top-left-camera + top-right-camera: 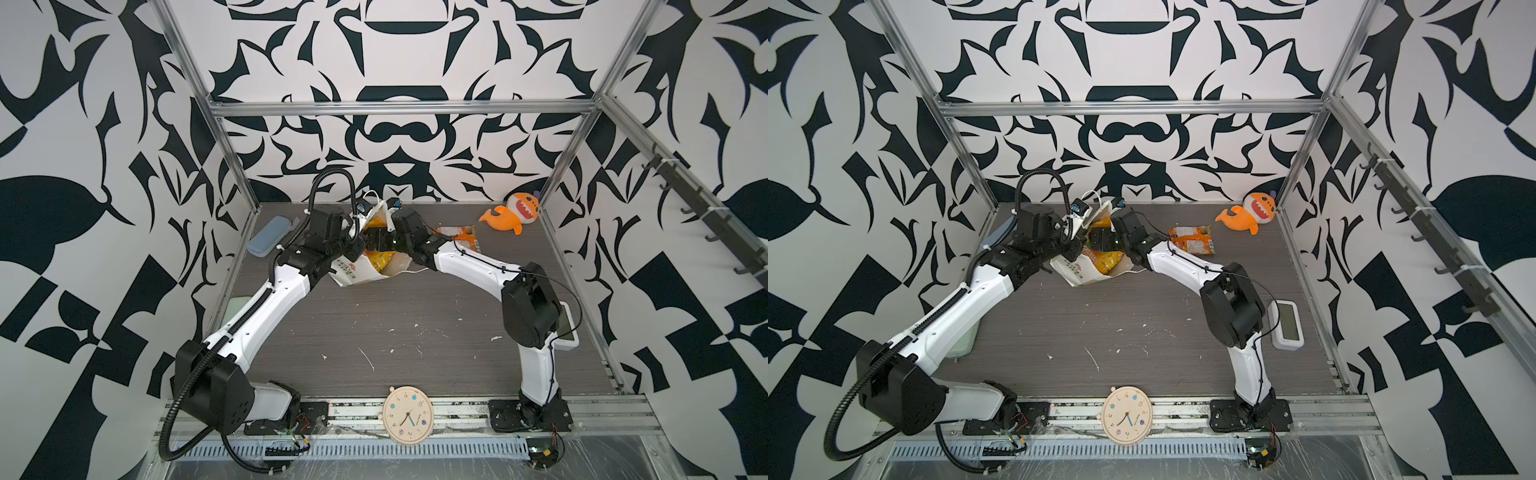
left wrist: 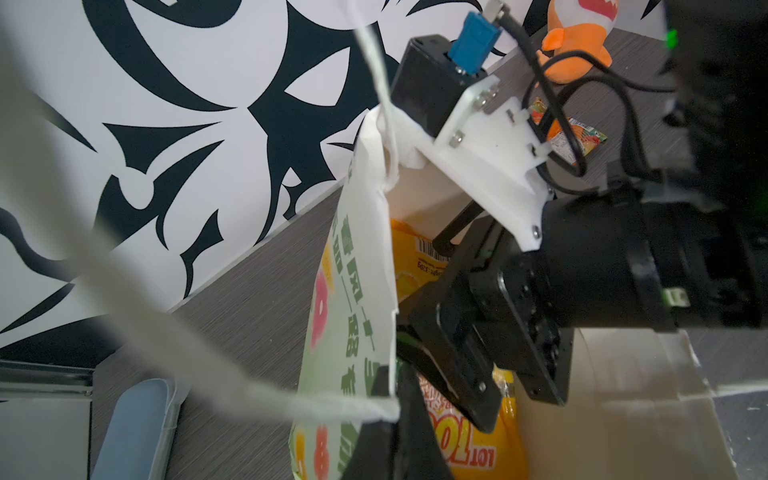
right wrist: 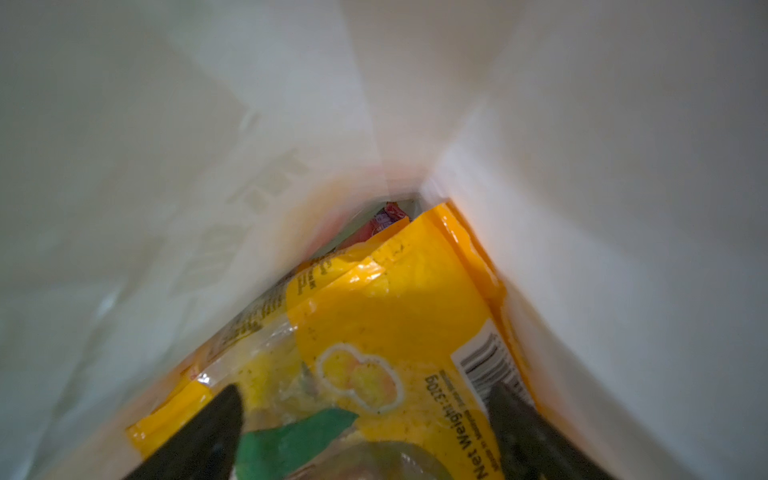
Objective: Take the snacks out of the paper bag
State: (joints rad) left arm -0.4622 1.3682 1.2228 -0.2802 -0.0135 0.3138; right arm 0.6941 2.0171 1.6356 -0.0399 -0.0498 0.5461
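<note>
The white paper bag lies tilted at the back middle of the table, its mouth towards the right arm. My left gripper is shut on the bag's printed rim. My right gripper reaches into the mouth and stands open, one finger on each side of a yellow snack packet with a barcode. Further inside, a red and purple packet peeks out. A yellow packet with red lettering shows under the right gripper's fingers. One orange packet lies on the table right of the bag.
An orange plush shark sits in the back right corner. A light-blue case lies by the left frame post. A white digital display rests near the right edge. A round clock lies on the front rail.
</note>
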